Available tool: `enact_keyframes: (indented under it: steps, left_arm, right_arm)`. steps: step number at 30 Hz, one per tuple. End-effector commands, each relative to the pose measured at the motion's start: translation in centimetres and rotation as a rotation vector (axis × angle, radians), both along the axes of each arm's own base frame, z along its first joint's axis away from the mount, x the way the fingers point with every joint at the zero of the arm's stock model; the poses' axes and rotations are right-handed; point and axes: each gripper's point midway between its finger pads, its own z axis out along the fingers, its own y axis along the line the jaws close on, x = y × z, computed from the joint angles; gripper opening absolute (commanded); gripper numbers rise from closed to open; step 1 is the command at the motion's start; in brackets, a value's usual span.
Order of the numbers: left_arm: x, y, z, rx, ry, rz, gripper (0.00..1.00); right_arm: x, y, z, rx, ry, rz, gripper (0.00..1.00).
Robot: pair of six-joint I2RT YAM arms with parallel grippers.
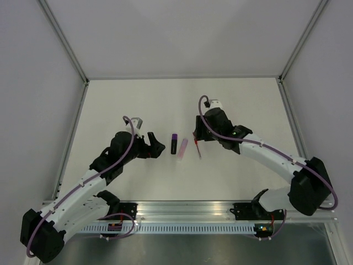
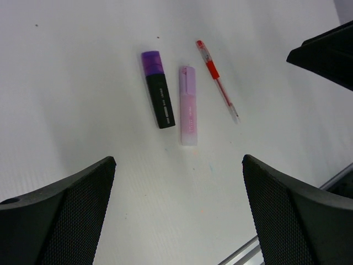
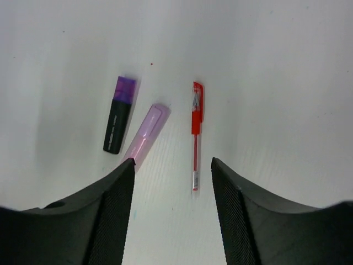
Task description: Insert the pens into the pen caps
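Right fingers are parted and empty, well above the capped red pen, which lies on the surface beside the pink marker and black marker. Left fingers are spread wide.

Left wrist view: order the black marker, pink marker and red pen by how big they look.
1. Black marker and pink marker: too alike to rank.
2. Red pen: slightly longer, but far thinner.
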Motion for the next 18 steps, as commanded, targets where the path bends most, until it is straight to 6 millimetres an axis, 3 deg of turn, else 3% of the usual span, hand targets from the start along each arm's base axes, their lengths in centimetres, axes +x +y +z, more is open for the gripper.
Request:
enact_keyframes:
  steps: [1, 2, 3, 4, 5, 6, 7, 9, 13, 18]
  left_arm:
    - [-0.6, -1.9, 3.0, -0.078, -0.111, -0.134, 1.0]
    - [-0.7, -2.1, 3.4, -0.091, -0.129, -0.146, 1.0]
    - [-0.9, -2.2, 3.8, -0.102, -0.146, -0.157, 1.0]
    - [-1.4, -2.3, 4.3, -0.121, -0.165, -0.179, 1.0]
    - [-1.6, -2.4, 4.7, -0.135, -0.181, -0.185, 1.0]
    - [-1.8, -2.5, 5.4, -0.153, -0.204, -0.193, 1.0]
    - [-2.1, -2.5, 5.4, -0.163, -0.211, -0.199, 1.0]
    - [-2.6, -2.4, 6.8, -0.192, -0.263, -0.21, 1.0]
    - [-3.7, -2.0, 8.1, -0.227, -0.324, -0.228, 1.0]
    - [-4.1, -1.1, 9.3, -0.243, -0.386, -0.2, 1.0]
  right_arm:
    - [-2.7, -1.3, 1.2, 0.053, -0.057, 0.06, 0.66]
    - [-3.2, -1.2, 1.6, 0.087, -0.074, 0.073, 0.83]
    - [-3.5, -1.2, 3.8, 0.149, -0.145, 0.075, 0.91]
    - [-4.2, -1.7, 3.0, 0.158, -0.143, 0.071, 0.94]
    - [-4.2, -1.7, 3.9, 0.197, -0.182, 0.064, 0.98]
    - [-4.6, -2.1, 5.3, 0.235, -0.227, 0.056, 0.98]
    - [-4.9, -2.6, 4.9, 0.24, -0.235, 0.044, 0.98]
    - [-5.0, -3.4, 6.9, 0.291, -0.316, 0.01, 0.98]
    - [-5.4, -4.9, 8.6, 0.315, -0.368, -0.046, 0.98]
    - [-5.9, -5.5, 9.1, 0.321, -0.385, -0.053, 0.98]
